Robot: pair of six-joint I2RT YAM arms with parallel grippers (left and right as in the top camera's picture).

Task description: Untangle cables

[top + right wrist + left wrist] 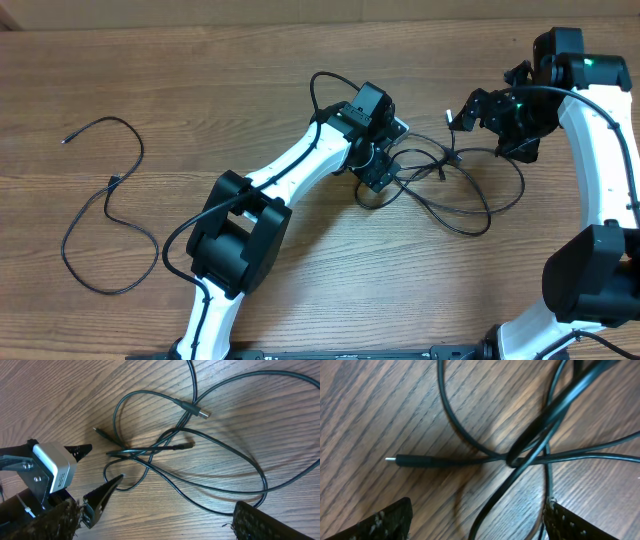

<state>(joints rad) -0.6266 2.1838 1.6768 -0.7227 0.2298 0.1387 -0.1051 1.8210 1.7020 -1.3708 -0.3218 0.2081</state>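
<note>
Left arm is reaching forward and inward, elbow bent low, wrist tipping downward; left gripper is pointing down at a steep angle, jaws standing wide apart. Right arm is arching up along the right side and curling inward; right gripper is pointing steeply down at the table, jaws likewise spread wide, the two grippers hanging near each other but apart.

Desk: brown wood-grain top, darker streaks between lighter bands. Grain runs left-right in overhead view, diagonal in both wrist views. Fills background of every frame. Pale sheen in close views.
</note>
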